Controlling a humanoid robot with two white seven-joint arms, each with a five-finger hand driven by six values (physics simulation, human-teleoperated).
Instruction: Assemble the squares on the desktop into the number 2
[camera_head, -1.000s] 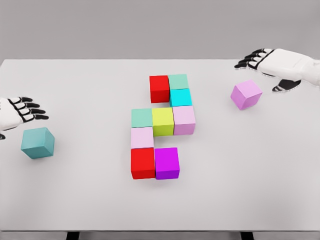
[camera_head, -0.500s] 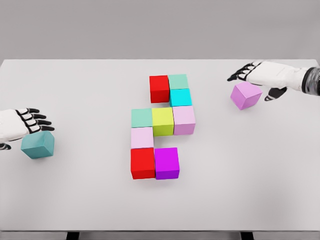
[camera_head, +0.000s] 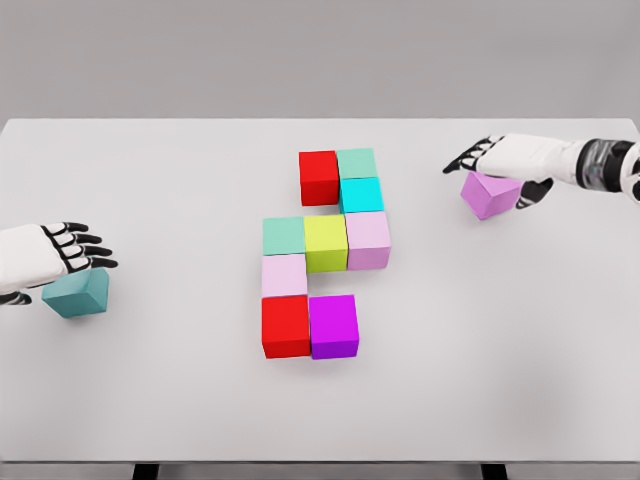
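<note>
Several cubes sit joined in the middle of the white table: a red cube and a mint cube on top, a cyan cube, then a mint, yellow-green and pale pink row, another pale pink cube, and a red cube beside a magenta cube at the bottom. A loose teal cube lies far left, partly under my left hand, whose fingers are spread. A loose violet cube lies at the right, with my right hand open just over its top.
The table's front edge runs along the bottom of the view, with dark legs showing below it. A plain grey wall stands behind the far edge. Bare tabletop lies between the central cubes and each loose cube.
My left hand has moved right and down over the teal cube. My right hand has reached left and lower, from behind the violet cube to above it. No cube has moved.
</note>
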